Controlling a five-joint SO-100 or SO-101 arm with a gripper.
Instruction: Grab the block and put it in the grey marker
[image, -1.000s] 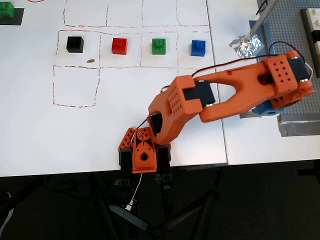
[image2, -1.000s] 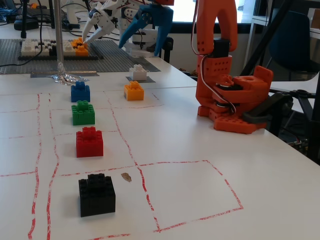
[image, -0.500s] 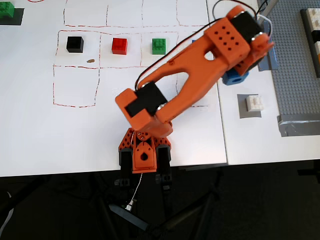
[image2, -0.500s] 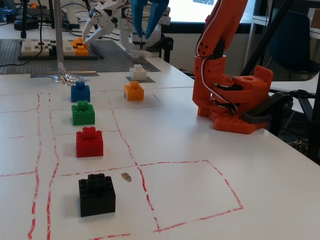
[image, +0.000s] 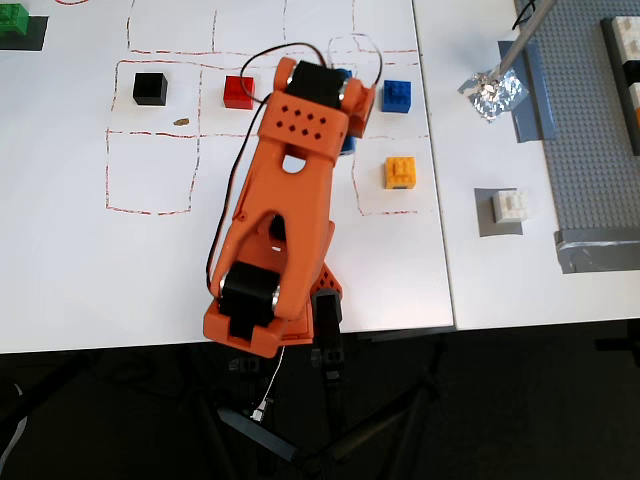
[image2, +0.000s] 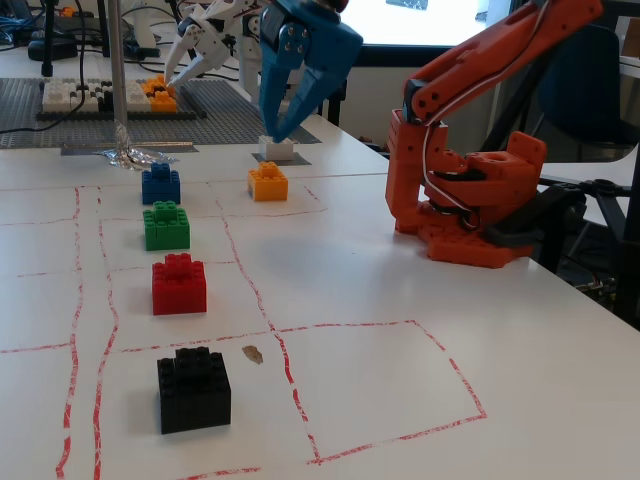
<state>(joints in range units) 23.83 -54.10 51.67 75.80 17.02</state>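
The white block (image: 511, 205) sits on the grey marker (image: 485, 224), a small dark square on the right table; in the fixed view the block (image2: 277, 148) and the marker (image2: 301, 160) are at the back. My blue gripper (image2: 277, 128) hangs in the air with its jaws apart and nothing between them, tips pointing down. In the fixed view it overlaps the block from above. In the overhead view it is mostly hidden under the orange arm (image: 300, 150), well left of the block.
Black (image2: 193, 390), red (image2: 179, 284), green (image2: 166, 226) and blue (image2: 160, 184) bricks stand in a row, with an orange brick (image2: 267, 182) beside them. Crumpled foil (image: 493, 92) and a grey baseplate (image: 590, 150) lie at the right. Red lines mark squares.
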